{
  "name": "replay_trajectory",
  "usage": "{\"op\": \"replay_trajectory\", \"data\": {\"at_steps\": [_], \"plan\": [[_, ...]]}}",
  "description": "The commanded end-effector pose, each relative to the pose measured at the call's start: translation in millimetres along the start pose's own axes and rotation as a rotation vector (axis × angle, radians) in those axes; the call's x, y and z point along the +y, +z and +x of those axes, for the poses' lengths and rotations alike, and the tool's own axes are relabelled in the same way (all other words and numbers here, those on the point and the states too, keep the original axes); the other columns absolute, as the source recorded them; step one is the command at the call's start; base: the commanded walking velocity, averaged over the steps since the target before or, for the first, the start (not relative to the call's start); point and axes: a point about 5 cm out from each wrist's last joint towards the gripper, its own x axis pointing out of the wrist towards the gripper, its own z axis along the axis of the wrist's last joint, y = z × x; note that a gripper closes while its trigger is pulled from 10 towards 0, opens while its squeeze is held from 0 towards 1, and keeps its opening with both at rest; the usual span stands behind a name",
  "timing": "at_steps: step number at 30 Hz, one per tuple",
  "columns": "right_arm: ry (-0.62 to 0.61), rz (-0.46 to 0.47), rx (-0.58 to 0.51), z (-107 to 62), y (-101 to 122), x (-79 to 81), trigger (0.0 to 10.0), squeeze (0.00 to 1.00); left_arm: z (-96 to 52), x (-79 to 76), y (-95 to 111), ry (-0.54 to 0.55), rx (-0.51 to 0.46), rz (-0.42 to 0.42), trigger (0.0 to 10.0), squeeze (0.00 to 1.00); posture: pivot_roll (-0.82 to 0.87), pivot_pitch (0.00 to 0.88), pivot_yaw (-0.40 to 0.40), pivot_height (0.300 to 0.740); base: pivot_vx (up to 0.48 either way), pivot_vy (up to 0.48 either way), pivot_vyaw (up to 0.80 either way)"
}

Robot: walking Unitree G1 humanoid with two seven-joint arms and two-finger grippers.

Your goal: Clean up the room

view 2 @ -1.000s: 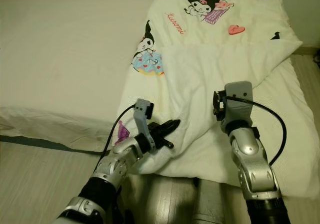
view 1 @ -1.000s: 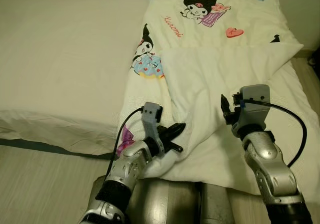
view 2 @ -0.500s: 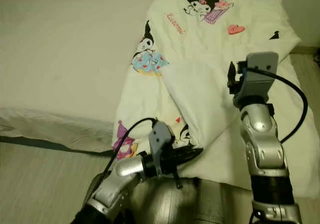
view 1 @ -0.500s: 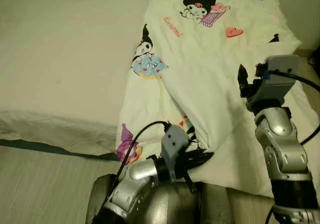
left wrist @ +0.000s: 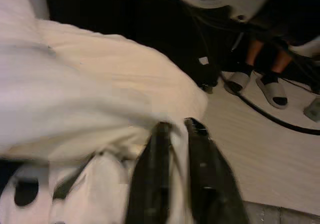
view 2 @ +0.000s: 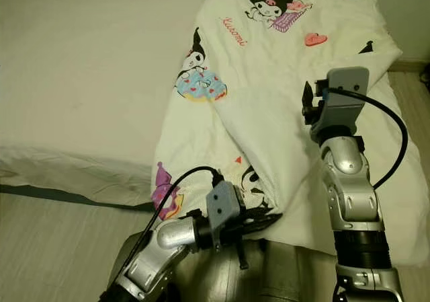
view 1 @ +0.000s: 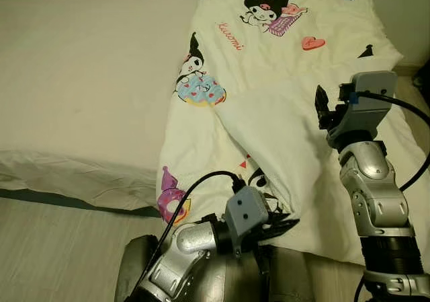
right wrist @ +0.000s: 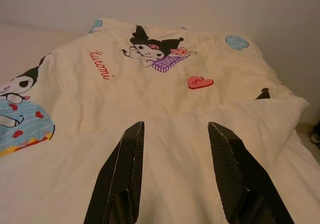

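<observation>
Blanket (view 1: pixel 269 93) edge in L gripper (left wrist: pixel 176 129) pinch.

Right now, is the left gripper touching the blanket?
Touching. The left wrist view shows the left gripper pinching the blanket, with cloth between its fingers.

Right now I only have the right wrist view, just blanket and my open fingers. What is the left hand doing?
Observer: The left hand is low at the near edge of the blanket, shut on a fold of it.
Operator: What's to the left of the blanket?
Observer: Bare cream mattress, with wood floor in front of it.
Operator: Anyone nearby?
Observer: Yes. The left wrist view shows a person's feet in grey slippers, standing on the floor beyond the bedding.
</observation>
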Motion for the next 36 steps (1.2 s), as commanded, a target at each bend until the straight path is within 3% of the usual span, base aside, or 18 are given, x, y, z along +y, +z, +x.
{"op": "replay_trajectory", "data": {"at_steps": [1, 5, 6, 13, 15, 16, 17, 18, 20, 21, 22, 25, 26, 27, 29, 30, 34, 36], "plan": [[-0.004, 0.009, 0.001, -0.2, -2.8, -1.2, 10.0, 0.0, -0.7, -10.2, 0.8, -0.058, -0.01, 0.015, 10.0, 1.0, -0.13, 0.348, 0.088, 0.551, 0.0, 0.0, 0.0], [-0.003, 0.01, 0.004, -0.1, -3.5, -0.9, 10.0, 0.0, -0.4, -8.0, 5.0, -0.048, -0.028, 0.052, 10.0, 1.0, -0.13, 0.348, 0.088, 0.551, 0.0, 0.0, 0.0], [-0.001, 0.01, 0.005, 0.0, -3.8, -0.6, 10.0, 0.0, 0.1, -4.8, 8.3, -0.03, -0.042, 0.058, 10.0, 0.0, -0.12, 0.347, 0.086, 0.551, 0.0, 0.0, 0.0], [0.007, 0.011, 0.013, 0.1, -5.7, 1.1, 10.0, 0.0, 1.4, 8.8, 18.3, 0.054, -0.082, 0.035, 10.0, 0.0, -0.12, 0.344, 0.085, 0.551, 0.0, 0.0, 0.0], [0.088, 0.012, 0.104, 0.3, -17.1, 8.9, 10.0, 0.0, -3.4, 39.9, 22.2, 0.265, -0.073, -0.008, 10.0, 0.0, -0.12, 0.344, 0.085, 0.551, 0.0, 0.0, 0.0], [0.088, 0.012, 0.104, 0.3, -17.1, 8.9, 10.0, 0.0, -3.4, 39.9, 22.2, 0.265, -0.073, -0.008, 10.0, 0.0, -0.12, 0.344, 0.085, 0.551, 0.0, 0.0, 0.0], [0.146, 0.0, 0.159, -0.6, -24.4, 14.5, 10.0, 0.0, -9.5, 54.4, 21.1, 0.364, -0.049, -0.014, 10.0, 0.0, -0.12, 0.344, 0.088, 0.551, 0.0, 0.0, 0.0], [0.146, 0.0, 0.159, -0.6, -24.4, 14.5, 10.0, 0.0, -9.5, 54.4, 21.1, 0.364, -0.049, -0.014, 10.0, 0.0, -0.12, 0.344, 0.088, 0.551, 0.0, 0.0, 0.0], [0.328, -0.067, 0.276, -4.3, -44.2, 32.3, 10.0, 0.0, -37.2, 84.4, 14.6, 0.561, 0.042, 0.017, 10.0, 0.0, -0.13, 0.345, 0.092, 0.551, 0.0, 0.0, 0.0], [0.405, -0.053, 0.307, -4.2, -52.4, 41.5, 10.0, 0.0, -54.9, 94.8, 13.9, 0.636, 0.07, 0.03, 10.0, 0.0, -0.12, 0.346, 0.094, 0.551, 0.0, 0.0, 0.0], [0.405, -0.053, 0.307, -4.2, -52.4, 41.5, 10.0, 0.0, -54.9, 94.8, 13.9, 0.636, 0.07, 0.03, 10.0, 0.0, -0.12, 0.346, 0.094, 0.551, 0.0, 0.0, 0.0], [0.516, -0.049, 0.318, 7.8, -66.9, 56.5, 10.0, 0.01, -96.4, 104.7, 19.2, 0.76, 0.112, 0.074, 10.0, 0.0, -0.11, 0.345, 0.09, 0.551, 0.0, 0.0, 0.0], [0.516, -0.049, 0.318, 7.8, -66.9, 56.5, 10.0, 0.01, -96.4, 104.7, 19.2, 0.76, 0.112, 0.074, 10.0, 0.0, -0.11, 0.345, 0.09, 0.551, 0.0, 0.0, 0.0], [0.534, -0.059, 0.318, 11.8, -70.0, 59.0, 10.0, 0.01, -106.1, 105.0, 21.6, 0.784, 0.12, 0.089, 10.0, 0.0, -0.11, 0.345, 0.09, 0.551, 0.0, 0.0, 0.0], [0.534, -0.059, 0.318, 11.8, -70.0, 59.0, 10.0, 0.01, -106.1, 105.0, 21.6, 0.784, 0.12, 0.089, 10.0, 0.0, -0.11, 0.345, 0.09, 0.551, 0.0, 0.0, 0.0], [0.559, -0.075, 0.36, 16.6, -85.2, 64.3, 10.0, 1.0, -131.5, 96.3, 32.4, 0.824, 0.121, 0.101, 10.0, 0.0, -0.05, 0.345, 0.039, 0.551, 0.0, 0.0, 0.0], [0.571, -0.09, 0.395, 15.4, -96.0, 67.4, 10.0, 1.0, -146.2, 85.8, 40.6, 0.844, 0.129, 0.111, 10.0, 0.0, -0.02, 0.348, 0.016, 0.551, 0.0, 0.0, 0.0], [0.571, -0.09, 0.395, 15.4, -96.0, 67.4, 10.0, 1.0, -146.2, 85.8, 40.6, 0.844, 0.129, 0.111, 10.0, 0.0, -0.02, 0.348, 0.016, 0.551, 0.0, 0.0, 0.0]]}}
